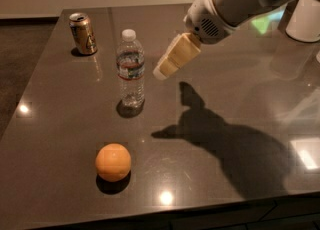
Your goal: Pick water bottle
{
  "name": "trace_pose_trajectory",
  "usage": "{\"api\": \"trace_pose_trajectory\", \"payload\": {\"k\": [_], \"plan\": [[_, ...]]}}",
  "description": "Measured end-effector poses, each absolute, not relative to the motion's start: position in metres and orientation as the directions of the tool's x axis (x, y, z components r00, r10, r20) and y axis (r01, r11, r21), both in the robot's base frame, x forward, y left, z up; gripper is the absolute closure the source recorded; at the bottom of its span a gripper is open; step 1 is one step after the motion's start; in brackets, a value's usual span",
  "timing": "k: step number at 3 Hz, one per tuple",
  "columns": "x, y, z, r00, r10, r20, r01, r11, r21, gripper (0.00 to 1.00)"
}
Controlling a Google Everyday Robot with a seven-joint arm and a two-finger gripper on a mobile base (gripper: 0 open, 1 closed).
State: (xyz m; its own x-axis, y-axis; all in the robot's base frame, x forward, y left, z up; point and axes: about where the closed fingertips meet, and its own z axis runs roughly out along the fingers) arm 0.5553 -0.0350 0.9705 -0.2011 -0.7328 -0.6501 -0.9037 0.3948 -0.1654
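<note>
The water bottle (131, 69) is a small clear ribbed bottle with a white cap and a red, white and blue-green label. It stands upright on the dark table (60, 124), left of centre. My gripper (161, 72) is cream-coloured on a white arm. It hangs above the table just right of the bottle, at about label height, pointing down and to the left. A small gap separates it from the bottle, and it holds nothing.
A gold can (83, 34) stands at the back left, behind the bottle. An orange (113, 162) lies in front of the bottle near the front edge. A white object (305, 19) stands at the far right. The arm's shadow falls on the table's right half.
</note>
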Motion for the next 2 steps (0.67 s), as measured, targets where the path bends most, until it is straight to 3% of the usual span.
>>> {"api": "trace_pose_trajectory", "payload": {"k": [2], "plan": [[0.551, 0.020, 0.970, -0.163, -0.669, -0.725, -0.931, 0.348, -0.112, 0.00]]}}
